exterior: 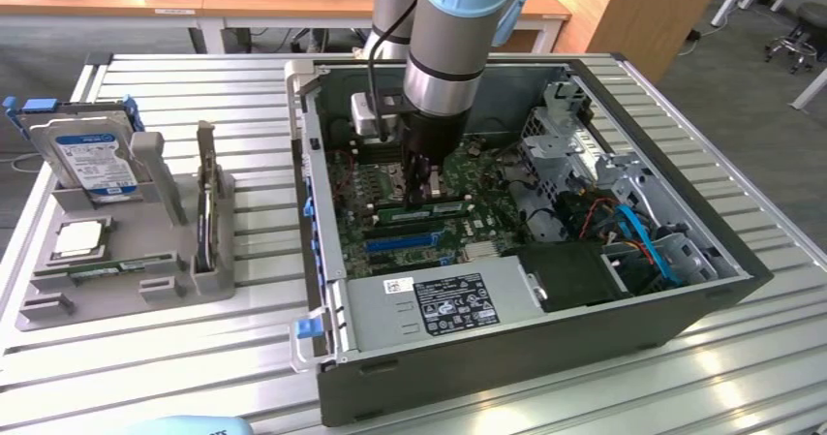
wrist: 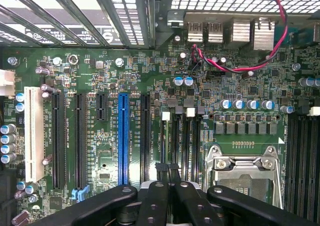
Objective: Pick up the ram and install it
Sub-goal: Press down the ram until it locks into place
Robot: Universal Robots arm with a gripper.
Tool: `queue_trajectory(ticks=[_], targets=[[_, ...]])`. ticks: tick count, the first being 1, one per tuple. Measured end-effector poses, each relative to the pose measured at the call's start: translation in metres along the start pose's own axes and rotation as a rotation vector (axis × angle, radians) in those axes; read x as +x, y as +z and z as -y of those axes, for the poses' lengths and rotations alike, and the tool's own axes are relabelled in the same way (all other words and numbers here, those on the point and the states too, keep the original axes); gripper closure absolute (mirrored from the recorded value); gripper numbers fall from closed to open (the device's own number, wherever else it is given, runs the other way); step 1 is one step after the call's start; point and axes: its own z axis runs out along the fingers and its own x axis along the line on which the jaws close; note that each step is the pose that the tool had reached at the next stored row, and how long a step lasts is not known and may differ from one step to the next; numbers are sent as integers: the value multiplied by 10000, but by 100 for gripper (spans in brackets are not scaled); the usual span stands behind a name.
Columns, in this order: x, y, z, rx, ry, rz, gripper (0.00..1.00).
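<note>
Ram: long thin green circuit-board stick (exterior: 120, 267), standing in a memory slot on the motherboard inside the open case, right under the gripper.
Gripper: black gripper (wrist: 167, 173), fingers closed together, holding nothing, low over the green motherboard (wrist: 150, 111).
Case: open dark computer case (exterior: 517, 353).

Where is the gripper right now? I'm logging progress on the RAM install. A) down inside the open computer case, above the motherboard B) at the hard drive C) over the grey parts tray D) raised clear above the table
A: the exterior view shows the gripper lowered inside the open computer case, just above the green motherboard.
</note>
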Motion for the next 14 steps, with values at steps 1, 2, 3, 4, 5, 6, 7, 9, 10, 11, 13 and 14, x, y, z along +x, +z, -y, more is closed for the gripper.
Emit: queue_trajectory(ticks=[1,2,3,4,5,6,7,9,10,11,13,14], targets=[[0,0,0,1,0,1,90],[-1,-1,0,1,0,3,90],[-1,-4,0,3,0,6,90],[-2,-9,1,9,0,12,90],[-2,-16,2,12,-1,14,90],[-1,-30,0,4,-1,5,90],[-1,-43,0,1,0,2,90],[-1,-71,-1,1,0,1,90],[-1,-87,-1,1,-1,2,90],[-2,-105,-2,1,0,2,90],[-2,-141,-3,1,0,1,90],[-2,-162,-3,1,0,2,90]])
